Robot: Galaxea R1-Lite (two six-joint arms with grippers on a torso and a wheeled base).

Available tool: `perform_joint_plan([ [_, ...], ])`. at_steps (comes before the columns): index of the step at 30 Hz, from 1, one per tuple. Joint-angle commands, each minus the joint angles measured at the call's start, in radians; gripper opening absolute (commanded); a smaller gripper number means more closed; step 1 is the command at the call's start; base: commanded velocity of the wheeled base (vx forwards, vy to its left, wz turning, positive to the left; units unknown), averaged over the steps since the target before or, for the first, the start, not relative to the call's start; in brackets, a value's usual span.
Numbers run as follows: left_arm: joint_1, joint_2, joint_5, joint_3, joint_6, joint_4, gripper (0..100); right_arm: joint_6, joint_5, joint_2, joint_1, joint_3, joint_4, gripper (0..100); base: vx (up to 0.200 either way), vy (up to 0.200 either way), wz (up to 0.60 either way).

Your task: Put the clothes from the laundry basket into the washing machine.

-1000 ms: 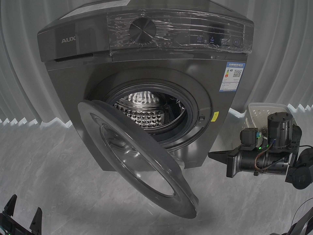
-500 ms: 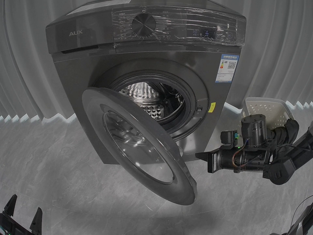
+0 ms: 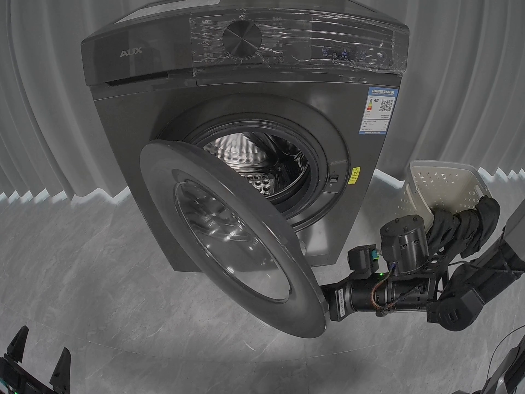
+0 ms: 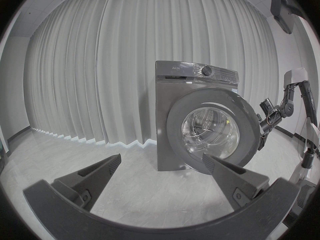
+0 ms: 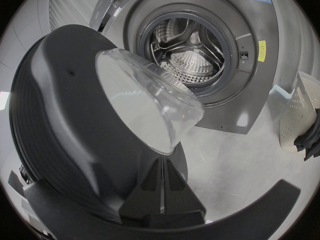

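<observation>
Dark clothes draped over white perforated laundry basket rim, just right of grey washing machine with door open. Right end effector closed at door's edge; left end effector spread open.

Washing machine bears a logo, label and yellow sticker.

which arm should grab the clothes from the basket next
Right, probably. The laundry basket with the dark clothes stands beside the right arm; the right gripper, shut, is by the open door. The left gripper, open, sits low, far left.
</observation>
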Motion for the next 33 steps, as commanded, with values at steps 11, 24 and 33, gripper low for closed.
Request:
perform_joint_plan([
  [11, 0.0, -0.018, 0.0, 0.016, 0.0, 0.0, 100, 0.076, 0.115, -0.08, 0.08, 0.134, -0.131, 0, 0.0, 0.0, 0.0],
  [24, 0.0, -0.018, 0.0, 0.016, 0.0, 0.0, 100, 0.104, 0.014, -0.015, 0.029, 0.025, -0.174, 0, 0.0, 0.0, 0.0],
  [33, 0.0, -0.018, 0.0, 0.016, 0.0, 0.0, 100, 0.101, -0.126, 0.207, -0.073, -0.205, -0.162, 0, 0.0, 0.0, 0.0],
])
